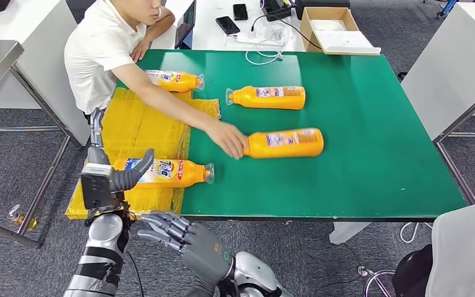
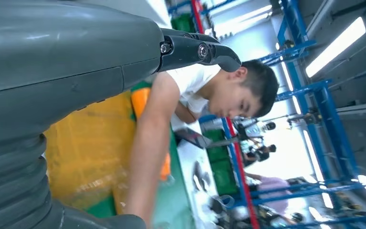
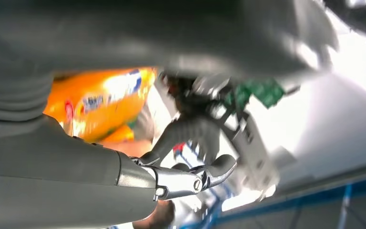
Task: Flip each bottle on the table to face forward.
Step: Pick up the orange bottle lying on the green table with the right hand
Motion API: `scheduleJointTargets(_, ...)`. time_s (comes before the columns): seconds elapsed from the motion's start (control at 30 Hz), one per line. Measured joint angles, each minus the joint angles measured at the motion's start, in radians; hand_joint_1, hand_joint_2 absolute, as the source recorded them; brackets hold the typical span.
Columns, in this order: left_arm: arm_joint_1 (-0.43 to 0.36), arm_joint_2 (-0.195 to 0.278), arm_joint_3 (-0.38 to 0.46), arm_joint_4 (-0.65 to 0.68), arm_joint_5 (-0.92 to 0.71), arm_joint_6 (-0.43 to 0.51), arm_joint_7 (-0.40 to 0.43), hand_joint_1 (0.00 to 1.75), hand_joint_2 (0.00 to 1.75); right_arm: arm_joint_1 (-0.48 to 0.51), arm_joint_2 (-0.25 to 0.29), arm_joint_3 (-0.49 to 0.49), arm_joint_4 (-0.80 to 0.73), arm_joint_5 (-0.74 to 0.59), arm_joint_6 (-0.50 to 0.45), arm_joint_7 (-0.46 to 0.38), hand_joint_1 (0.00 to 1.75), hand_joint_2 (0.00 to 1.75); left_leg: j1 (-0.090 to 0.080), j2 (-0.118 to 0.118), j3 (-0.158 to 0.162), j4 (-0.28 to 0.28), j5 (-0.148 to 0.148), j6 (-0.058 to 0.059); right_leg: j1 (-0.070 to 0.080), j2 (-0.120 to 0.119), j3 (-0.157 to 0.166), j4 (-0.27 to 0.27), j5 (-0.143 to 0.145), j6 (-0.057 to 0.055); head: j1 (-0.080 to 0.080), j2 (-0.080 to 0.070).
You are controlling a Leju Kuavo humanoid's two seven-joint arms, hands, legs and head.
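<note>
Four bottles: all orange, all lying on their sides on the green table (image 1: 371, 124).
Nearest bottle (image 1: 167, 172): on the yellow sheet (image 1: 133, 127) at the table's near left corner, label up, clear cap toward the middle of the table.
Far-left bottle (image 1: 174, 80): at the sheet's far edge, partly behind the person's arm.
Far-middle bottle (image 1: 268, 97): on bare green, cap pointing left.
Middle bottle (image 1: 284, 143): on bare green; the person's hand (image 1: 229, 139) covers its cap end.
Left hand (image 1: 108, 176): raised at the near bottle's base end, thumb stretched across it (contact cannot be told), holding nothing.
Right hand (image 1: 182, 238): below the table's near edge, fingers spread apart, holding nothing.
Person: white shirt, seated at the table's far left.
</note>
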Motion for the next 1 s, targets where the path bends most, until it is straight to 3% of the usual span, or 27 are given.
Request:
scheduleJointTargets(0.23,0.065,0.025,0.0,-0.15,0.113,-0.048,0.079,0.0,1.75,0.059,-0.057,-0.065,-0.156,0.076,-0.11,0.068,0.0,1.75,0.0,0.0,0.0,0.0,0.0,0.0,0.0,0.0,0.0,0.0,0.0,0.0,0.0,0.0)
scheduleJointTargets(0.4,0.149,0.049,0.006,-0.244,0.126,-0.02,0.096,0.0,1.75,0.16,-0.13,-0.207,-0.267,0.164,-0.179,0.095,0.0,1.75,-0.001,0.0,-0.001,0.0,-0.001,0.0,0.0,0.0,-0.001,-0.001,0.0,0.0,0.0,0.0)
scheduleJointTargets(0.5,0.209,0.062,0.007,-0.295,0.128,-0.059,0.107,0.0,1.75,0.213,-0.158,-0.318,-0.304,0.19,-0.205,0.093,0.0,1.75,-0.001,0.0,-0.001,0.0,-0.001,0.0,0.0,0.0,-0.001,-0.002,-0.001,0.0,0.0,0.0)
scheduleJointTargets(0.63,0.272,0.07,-0.003,-0.334,0.128,-0.096,0.114,0.0,1.75,0.247,-0.174,-0.433,-0.323,0.193,-0.212,0.086,0.0,1.75,-0.001,0.0,-0.001,0.0,-0.001,0.0,0.0,0.0,-0.001,-0.002,-0.001,0.0,0.0,0.0)
scheduleJointTargets(1.0,0.372,0.078,-0.061,-0.38,0.041,-0.099,0.104,0.0,1.75,0.256,-0.187,-0.615,-0.299,0.229,-0.251,0.152,0.0,1.75,-0.001,0.0,-0.001,0.0,-0.001,0.0,0.0,0.0,-0.001,-0.001,0.0,0.0,0.0,0.0)
